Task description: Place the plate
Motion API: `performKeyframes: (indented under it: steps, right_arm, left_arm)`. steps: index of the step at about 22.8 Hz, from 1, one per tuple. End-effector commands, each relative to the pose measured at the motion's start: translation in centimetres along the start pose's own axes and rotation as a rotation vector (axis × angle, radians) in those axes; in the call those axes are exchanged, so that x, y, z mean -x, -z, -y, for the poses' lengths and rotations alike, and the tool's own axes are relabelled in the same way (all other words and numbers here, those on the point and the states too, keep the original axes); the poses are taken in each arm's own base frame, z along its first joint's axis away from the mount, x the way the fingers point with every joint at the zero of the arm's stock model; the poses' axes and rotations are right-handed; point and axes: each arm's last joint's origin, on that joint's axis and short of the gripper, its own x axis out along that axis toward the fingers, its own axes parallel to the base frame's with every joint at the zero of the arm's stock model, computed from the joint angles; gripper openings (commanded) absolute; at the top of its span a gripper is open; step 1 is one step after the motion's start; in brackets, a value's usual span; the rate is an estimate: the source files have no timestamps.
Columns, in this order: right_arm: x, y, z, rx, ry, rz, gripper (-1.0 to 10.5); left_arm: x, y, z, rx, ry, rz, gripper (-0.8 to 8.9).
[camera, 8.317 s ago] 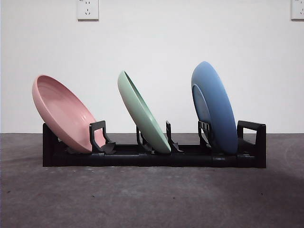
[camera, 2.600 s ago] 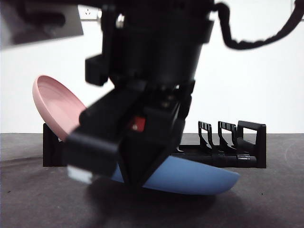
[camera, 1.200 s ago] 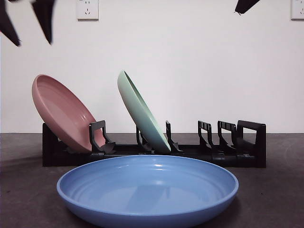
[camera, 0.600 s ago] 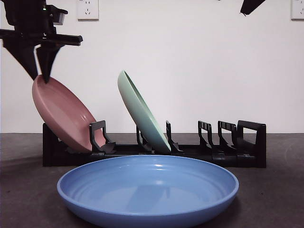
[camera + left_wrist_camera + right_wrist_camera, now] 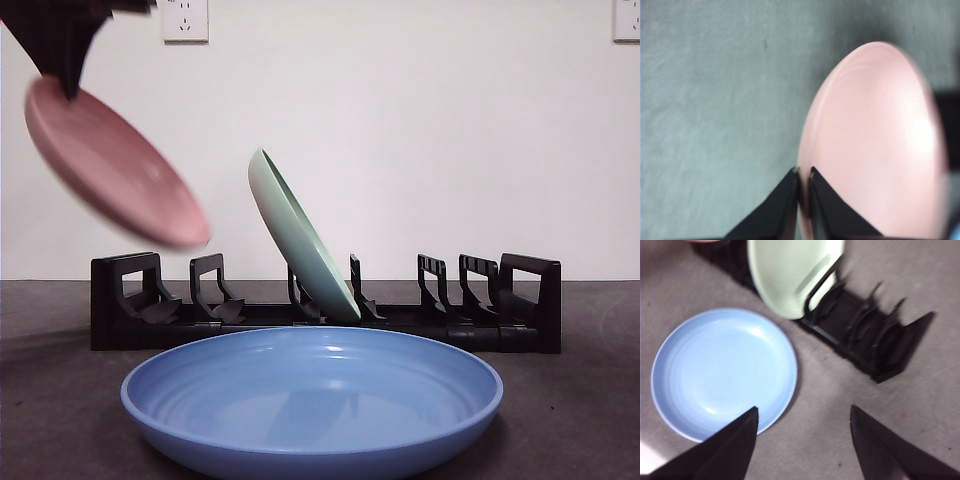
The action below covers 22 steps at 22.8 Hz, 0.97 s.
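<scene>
Pink plate (image 5: 115, 165) lifted off rack (image 5: 325, 318), left gripper (image 5: 803, 176) clamped on rim, right gripper (image 5: 802, 415) part open.

Front view low, level, wrist views downward, sharing rack (image 5: 320, 310)

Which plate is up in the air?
The pink plate: the left gripper holds its rim. The green plate leans in the rack; the blue plate lies flat.
</scene>
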Motion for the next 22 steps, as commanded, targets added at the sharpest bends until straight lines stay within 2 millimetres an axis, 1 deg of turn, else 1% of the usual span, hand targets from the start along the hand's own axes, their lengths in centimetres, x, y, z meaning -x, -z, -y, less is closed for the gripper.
performKeyframes:
  steps: [1,5,7,11,14,16,19,22]
  right_arm:
    - [1.1,-0.1,0.5,-0.031,0.006,0.046,2.9]
    - [2.8,0.4,1.8,-0.075,0.009,0.106,2.9]
    - [3.3,0.6,2.3,-0.092,0.009,0.128,2.9]
    - [4.0,0.8,2.7,-0.103,0.003,0.15,2.9]
    - [4.3,1.0,2.8,-0.108,-0.001,0.161,2.9]
    - [4.3,1.0,2.8,-0.109,-0.001,0.163,2.9]
    - [4.3,1.0,2.8,-0.109,-0.001,0.164,2.9]
    - [4.3,1.0,2.8,-0.109,-0.001,0.165,2.9]
  left_arm:
    - [2.9,0.3,-0.6,-0.031,0.02,0.029,0.07]
    - [6.7,2.8,-1.5,-0.046,0.141,0.011,0.07]
    - [8.5,3.9,-1.8,-0.048,0.244,0.047,0.07]
    - [10.1,5.7,-1.8,-0.061,0.378,0.064,0.07]
    - [9.9,7.4,-1.4,-0.084,0.402,0.038,0.07]
    - [9.2,8.5,-0.9,-0.096,0.413,0.017,0.07]
    - [7.4,10.3,-0.1,-0.075,0.428,0.007,0.07]
    - [5.0,12.1,0.7,-0.013,0.443,0.009,0.07]
